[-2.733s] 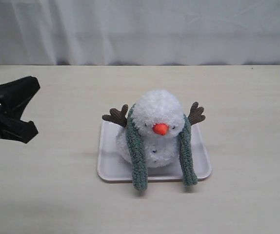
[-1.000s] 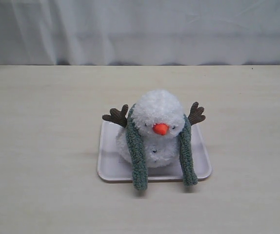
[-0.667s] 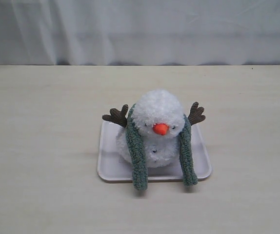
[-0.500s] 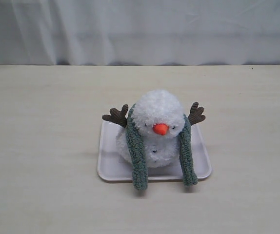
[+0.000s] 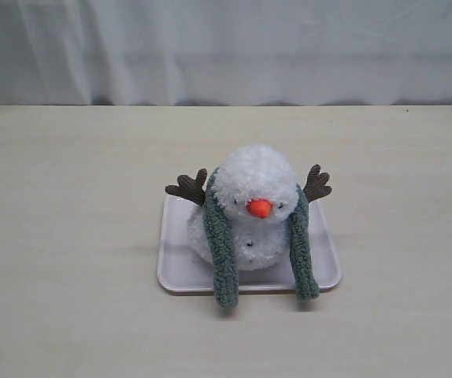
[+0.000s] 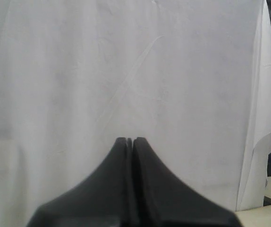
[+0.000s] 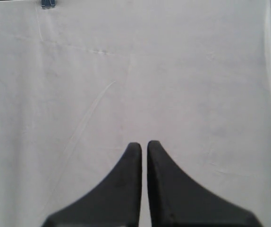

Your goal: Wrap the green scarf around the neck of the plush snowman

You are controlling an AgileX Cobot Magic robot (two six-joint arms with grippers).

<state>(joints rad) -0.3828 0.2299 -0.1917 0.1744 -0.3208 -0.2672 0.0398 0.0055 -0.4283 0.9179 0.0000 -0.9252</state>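
The plush snowman (image 5: pixel 255 179) sits on a pale square tray (image 5: pixel 177 272) in the middle of the exterior view, orange nose toward the camera. The green scarf (image 5: pixel 220 244) is draped behind its head at neck level, with both ends hanging down the front, the other end (image 5: pixel 303 252) reaching past the tray's near edge. Neither arm shows in the exterior view. My left gripper (image 6: pixel 130 140) is shut and empty, facing a white curtain. My right gripper (image 7: pixel 143 145) is also shut with nothing in it, a thin slit between its fingers.
A white curtain (image 5: pixel 226 47) hangs along the back of the light wooden table (image 5: pixel 68 236). In the left wrist view a table corner (image 6: pixel 263 217) shows beside the curtain's edge.
The black left gripper that stood at the exterior view's left edge has withdrawn out of sight. Snowman, scarf and tray have not moved.
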